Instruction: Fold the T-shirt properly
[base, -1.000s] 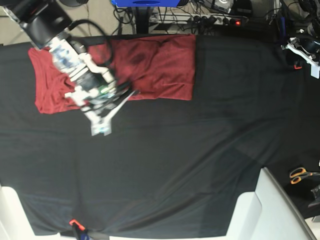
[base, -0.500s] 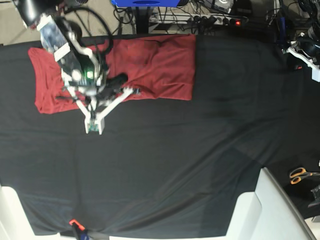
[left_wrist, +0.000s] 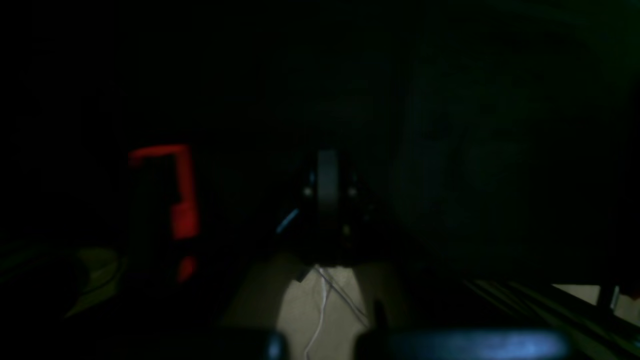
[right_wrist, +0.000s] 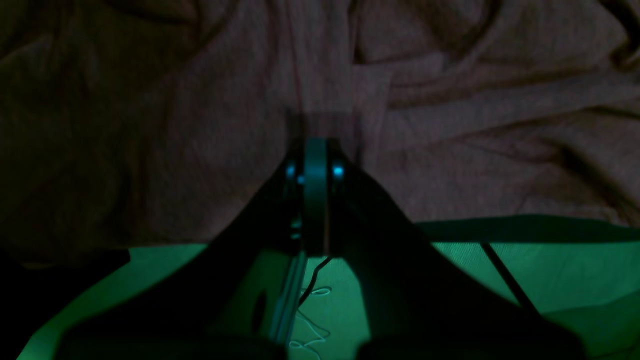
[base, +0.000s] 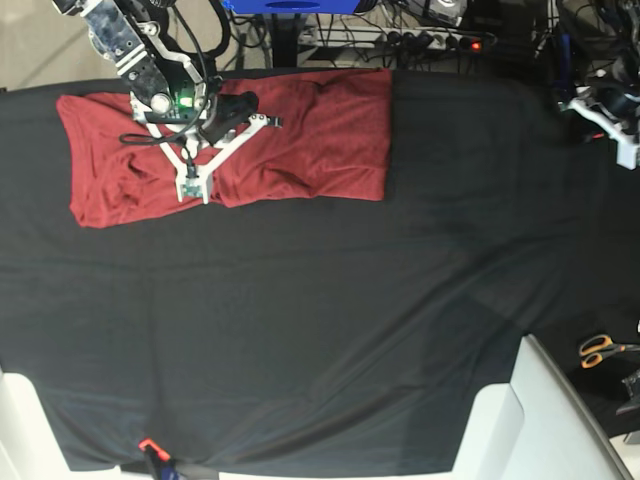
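Note:
The brick-red T-shirt (base: 300, 140) lies as a long wrinkled rectangle on the black tablecloth (base: 350, 330) at the back left. My right gripper (base: 190, 190) hangs over the shirt's left half, nearer its back edge, fingers shut with nothing between them. In the right wrist view the shut gripper (right_wrist: 315, 142) points at creased shirt fabric (right_wrist: 475, 100), and I cannot tell if it touches. My left arm (base: 605, 108) stays at the far right edge, away from the shirt. The left wrist view is very dark; the left gripper (left_wrist: 327, 155) looks shut and empty.
Orange-handled scissors (base: 600, 350) lie at the right edge. A white surface (base: 540, 420) cuts into the front right corner. A power strip and cables (base: 430, 40) run behind the table. An orange clip (base: 148, 445) sits on the front edge.
My right gripper has drawn back over the shirt's left half, from its front part toward its back edge, staying shut. The shirt and the left arm have not moved.

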